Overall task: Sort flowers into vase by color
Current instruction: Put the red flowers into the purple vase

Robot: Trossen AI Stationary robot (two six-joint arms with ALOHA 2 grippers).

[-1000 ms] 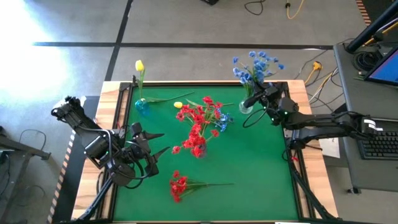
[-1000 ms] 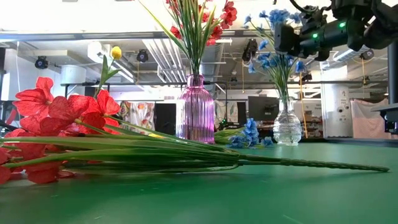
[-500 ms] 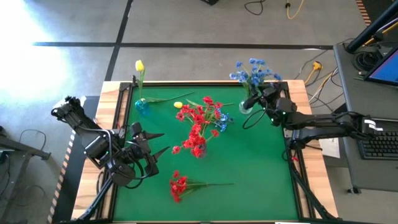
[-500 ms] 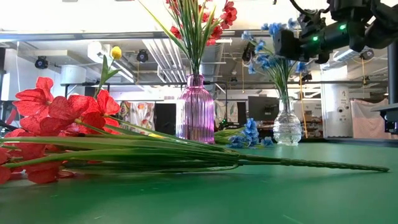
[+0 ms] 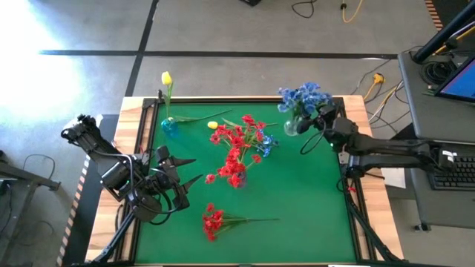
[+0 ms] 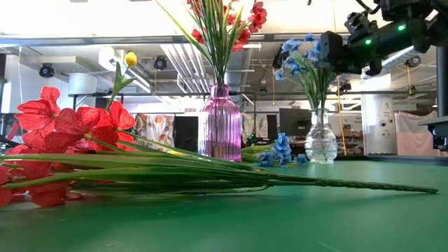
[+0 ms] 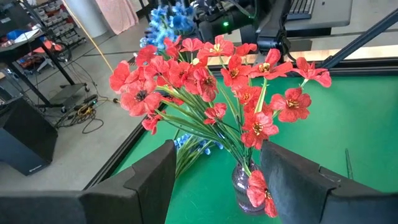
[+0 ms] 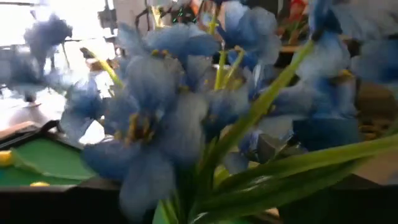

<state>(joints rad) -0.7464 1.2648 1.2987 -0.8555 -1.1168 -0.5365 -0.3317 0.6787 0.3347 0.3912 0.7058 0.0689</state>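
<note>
**A:** High view question: why is the right gripper (image 5: 324,122) parked at the table's (image 5: 312,222) far right corner, right beside the clear glass vase (image 5: 292,127)?

**B:** Looks like it's just putting blue flowers (image 5: 303,96) in there. Can't tell from these shots if its fingers are apart or closed, but the blue bunch stands in the vase on its own stems in the low view.

**A:** And the other containers?

**B:** Pink ribbed vase (image 6: 220,122) mid-table holds red flowers (image 5: 239,139). Small blue vase (image 5: 168,125) by the far left corner holds one yellow bud (image 5: 166,78).

**A:** What's left?

**B:** I'd guess four: a red sprig (image 5: 216,220) lying near the front edge, a blue sprig (image 5: 267,144) beside the pink vase, and two yellow buds (image 5: 213,125) lying flat near the far edge. Left gripper (image 5: 180,176) waits at the left edge, fingers spread, empty.
</note>
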